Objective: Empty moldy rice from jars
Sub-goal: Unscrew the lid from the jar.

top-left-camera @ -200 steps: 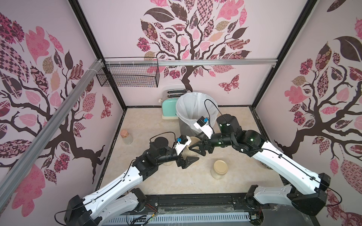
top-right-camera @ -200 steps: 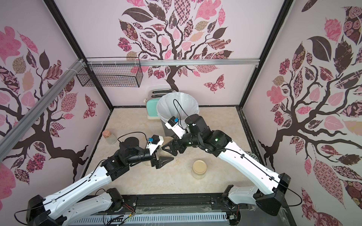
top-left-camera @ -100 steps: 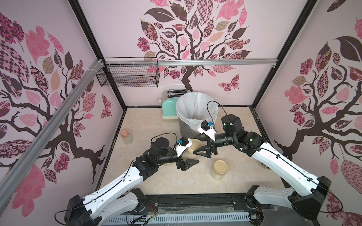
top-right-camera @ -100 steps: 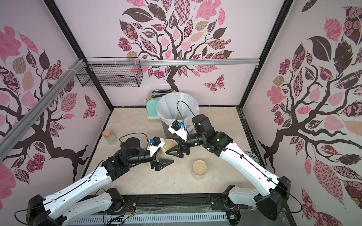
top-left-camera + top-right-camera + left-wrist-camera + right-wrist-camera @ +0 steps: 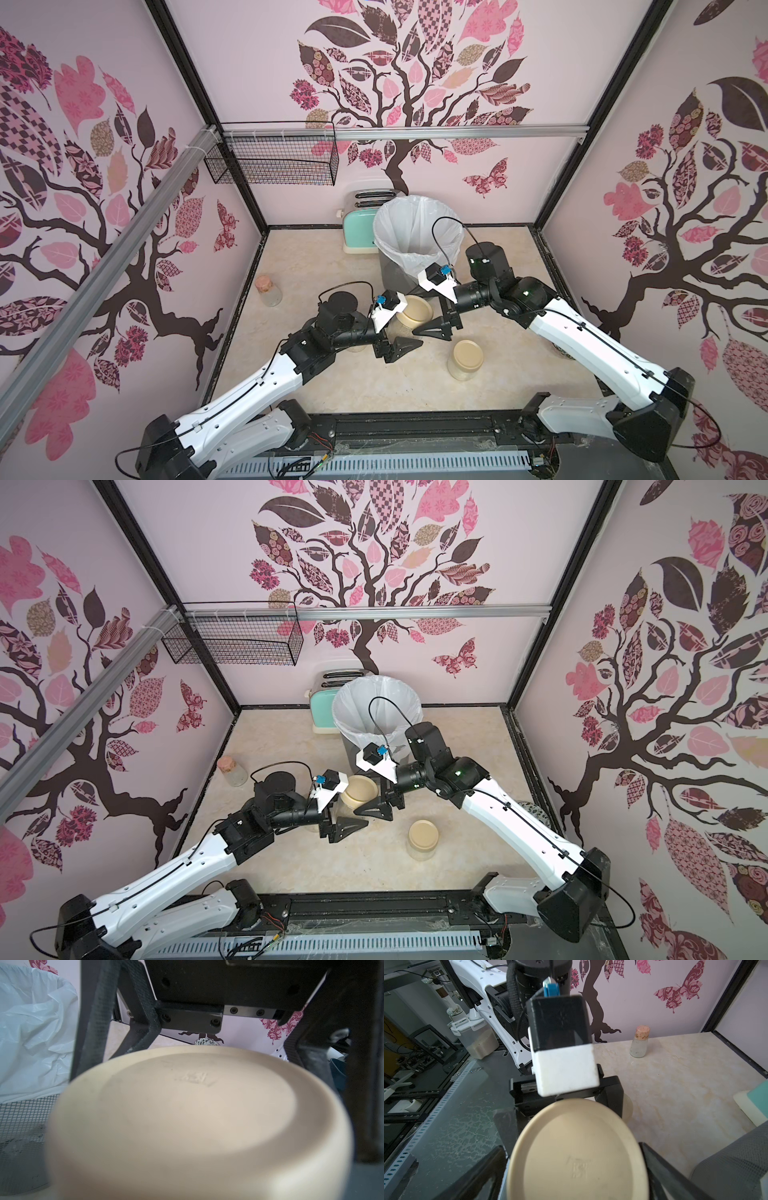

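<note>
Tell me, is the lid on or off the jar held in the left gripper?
On. The beige lid sits squarely atop the jar, seen in both wrist views.

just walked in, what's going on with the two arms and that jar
The left gripper holds a jar tilted, just in front of the lined bin. The right gripper has its jaws either side of the jar's beige lid; whether they are pressing on it can't be told. The lid is still on, so nothing is being poured yet. Another closed jar stands on the table nearby.
</note>
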`<state>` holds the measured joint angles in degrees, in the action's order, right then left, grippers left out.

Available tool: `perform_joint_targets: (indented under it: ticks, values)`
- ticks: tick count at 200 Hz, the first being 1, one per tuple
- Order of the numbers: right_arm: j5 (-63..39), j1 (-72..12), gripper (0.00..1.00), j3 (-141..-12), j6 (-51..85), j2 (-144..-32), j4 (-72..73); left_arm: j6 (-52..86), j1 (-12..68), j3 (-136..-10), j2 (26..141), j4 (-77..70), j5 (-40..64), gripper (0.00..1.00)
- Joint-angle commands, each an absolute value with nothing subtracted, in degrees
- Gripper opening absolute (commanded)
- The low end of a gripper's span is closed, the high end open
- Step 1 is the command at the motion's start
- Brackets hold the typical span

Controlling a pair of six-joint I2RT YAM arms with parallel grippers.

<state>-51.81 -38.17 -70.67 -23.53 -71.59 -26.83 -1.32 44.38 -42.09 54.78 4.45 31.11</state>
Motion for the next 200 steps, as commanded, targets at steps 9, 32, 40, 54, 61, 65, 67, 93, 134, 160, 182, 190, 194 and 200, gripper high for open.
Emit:
perform_joint_targets:
  ticks: [9,32,40,54,61,65,67,93,134,160,182,190,194,200]
  values:
    - [-46.41,-38.37,0.99,-71.72,-19.68,-68.39,-27.85,-1.06,44.03,-43.77,52.92,-1.45,30.42,0.59]
    - [-43.03,-38.33,1.0,-71.81,-16.55,-65.82,-29.91,-1.04,43.95,-43.42,53.08,-1.88,29.75,0.59]
    - [-41.36,-38.35,0.99,-71.59,-14.94,-64.83,-30.05,-1.01,43.95,-43.4,53.14,-2.1,29.64,0.59]
    - [-39.8,-38.39,1.0,-71.78,-13.29,-63.79,-31.26,-1.05,43.86,-43.44,53.42,-2.28,29.65,0.58]
    - [-38.98,-38.35,1.0,-71.94,-12.24,-63.42,-31.71,-1.04,43.82,-43.42,53.6,-2.37,29.67,0.58]
    - [-38.45,-38.32,1.0,-72.13,-11.38,-63.3,-31.88,-1.0,43.86,-43.4,53.66,-2.46,29.66,0.59]
    - [-38.24,-38.36,1.0,-72.24,-11.0,-63.22,-32.03,-1.04,43.86,-43.41,53.67,-2.5,29.63,0.58]
    - [-34.99,-38.39,1.0,-73.84,-6.03,-63.56,-33.62,-1.05,43.85,-43.42,53.9,-2.64,29.55,0.58]
    - [-32.36,-38.65,0.99,-78.13,2.55,-66.94,-35.8,-1.14,43.85,-43.42,54.29,-2.78,29.6,0.58]
    - [-31.09,-40.38,1.0,-80.14,5.06,-67.79,-36.01,-1.19,43.81,-43.26,54.27,-2.81,29.41,0.58]
    - [-28.38,-42.58,1.0,-82.55,5.56,-69.37,-38.17,-1.13,43.79,-43.06,54.14,-2.99,29.27,0.58]
    - [-26.58,-43.75,1.0,-83.24,5.37,-69.97,-39.11,-1.14,43.82,-43.03,54.14,-3.03,29.1,0.59]
    - [-25.69,-44.28,1.0,-83.46,5.28,-70.24,-39.54,-1.14,43.77,-42.99,54.12,-2.99,29.05,0.58]
    - [-24.63,-45.04,1.0,-83.88,5.17,-70.67,-40.15,-1.13,43.77,-43.06,54.04,-2.99,28.95,0.58]
